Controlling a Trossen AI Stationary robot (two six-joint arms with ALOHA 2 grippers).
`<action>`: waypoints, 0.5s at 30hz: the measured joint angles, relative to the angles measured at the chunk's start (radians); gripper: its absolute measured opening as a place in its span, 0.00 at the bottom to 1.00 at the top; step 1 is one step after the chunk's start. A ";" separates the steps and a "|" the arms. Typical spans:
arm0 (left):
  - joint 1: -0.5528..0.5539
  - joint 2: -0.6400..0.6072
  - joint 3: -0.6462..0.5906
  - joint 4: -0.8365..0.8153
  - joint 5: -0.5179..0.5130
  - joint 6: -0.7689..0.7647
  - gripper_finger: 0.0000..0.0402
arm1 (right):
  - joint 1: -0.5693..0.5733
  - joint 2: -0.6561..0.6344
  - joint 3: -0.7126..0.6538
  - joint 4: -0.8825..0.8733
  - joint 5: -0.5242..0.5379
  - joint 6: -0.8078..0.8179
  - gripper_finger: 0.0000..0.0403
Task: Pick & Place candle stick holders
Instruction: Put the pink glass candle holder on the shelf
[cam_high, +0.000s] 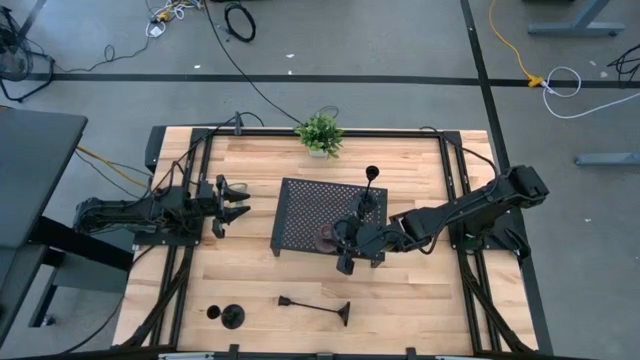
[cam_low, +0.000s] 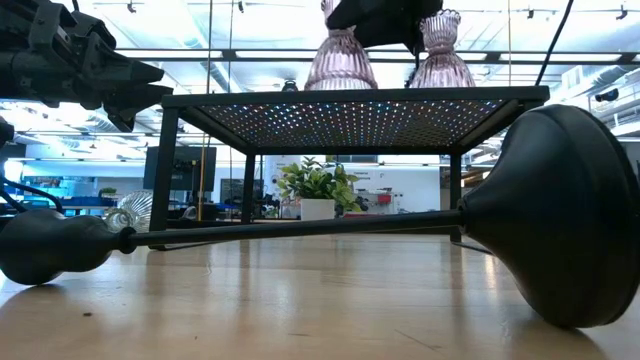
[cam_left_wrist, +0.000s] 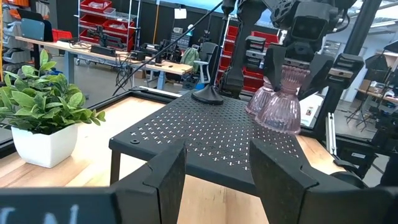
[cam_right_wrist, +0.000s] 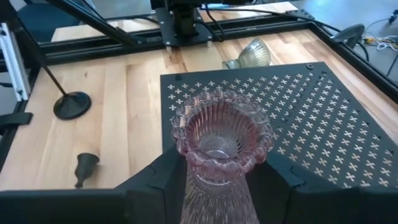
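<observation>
Carrying bench: the wooden bench bears everything, with the black tray standing near its middle.
Right arm: you reach in over the tray's near right corner, and your right gripper has its fingers clamped on a pink glass holder.
Left arm: it waits beside the tray's left edge; the left gripper has its fingers partly open and holds nothing.
Held glass: upright, mouth up, long axis vertical, gripped at the waist. Its foot looks to be at the tray top or just above it; you cannot tell which.
Key relation: a second pink glass stands on the tray just beside the held one, on its right. In my judgement a release needs the fingers to part without nudging this neighbour.
Black stemmed holder: upright at the tray's back right.
Fallen black holder: flat on the bench in front of the tray, stem running left to right, foot toward the right arm, which is nearer.
Third black holder: front left, nearer the left arm.
Clear glass: on its side on the bench, just off the tray's left edge, near the left fingers.
</observation>
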 joint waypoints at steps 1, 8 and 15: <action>0.000 0.000 0.000 0.000 0.000 0.000 0.45 | 0.000 0.000 0.000 0.001 0.002 0.000 0.38; 0.000 0.000 0.000 0.000 0.000 0.000 0.45 | 0.000 -0.001 0.000 0.006 0.003 0.000 0.47; 0.000 0.000 0.000 0.000 0.000 0.000 0.45 | 0.001 -0.028 0.001 0.002 0.008 -0.004 0.51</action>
